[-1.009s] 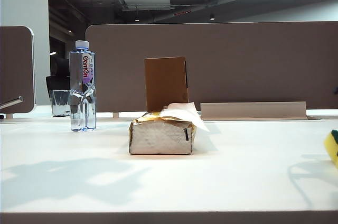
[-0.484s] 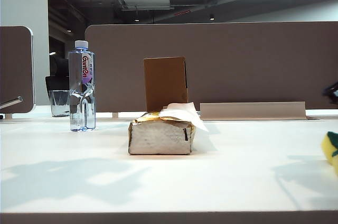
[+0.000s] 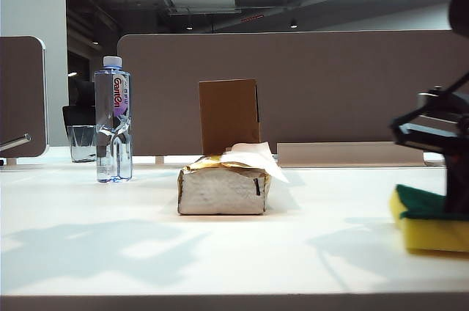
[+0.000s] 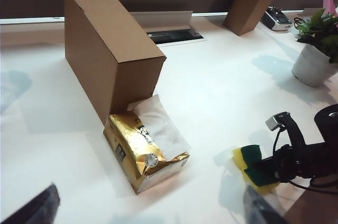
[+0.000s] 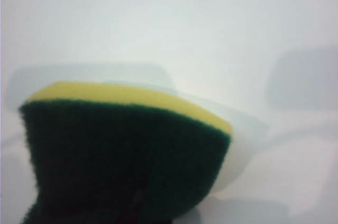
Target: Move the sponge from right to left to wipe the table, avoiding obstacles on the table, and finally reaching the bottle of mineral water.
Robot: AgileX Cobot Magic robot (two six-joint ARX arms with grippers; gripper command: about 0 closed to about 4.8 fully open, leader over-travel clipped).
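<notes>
- Holding the sponge (image 3: 429,223) at the near right of the table (image 3: 110,252), my right gripper (image 3: 448,192) is clamped shut on it from above; yellow foam rests on the surface, green scouring layer up, long axis running roughly along the wipe line.
- Right wrist view: sponge (image 5: 127,155) fills the lower left of the frame, bare white table (image 5: 185,23) beyond it; the fingers themselves are not visible there.
- Left gripper (image 4: 148,208): jaws spread wide, holding nothing, hovering on the near side of the obstacles; it is not the arm in play.
- Tissue pack (image 3: 223,188): mid-table, directly left of the sponge, on the straight path.
- Cardboard box (image 3: 230,115): upright, just behind the tissue pack, seemingly touching it.
- Bottle of mineral water (image 3: 113,120): far left, set back about level with the box. I judge the sweep must pass the tissue pack on its near side, then angle back to the bottle.
</notes>
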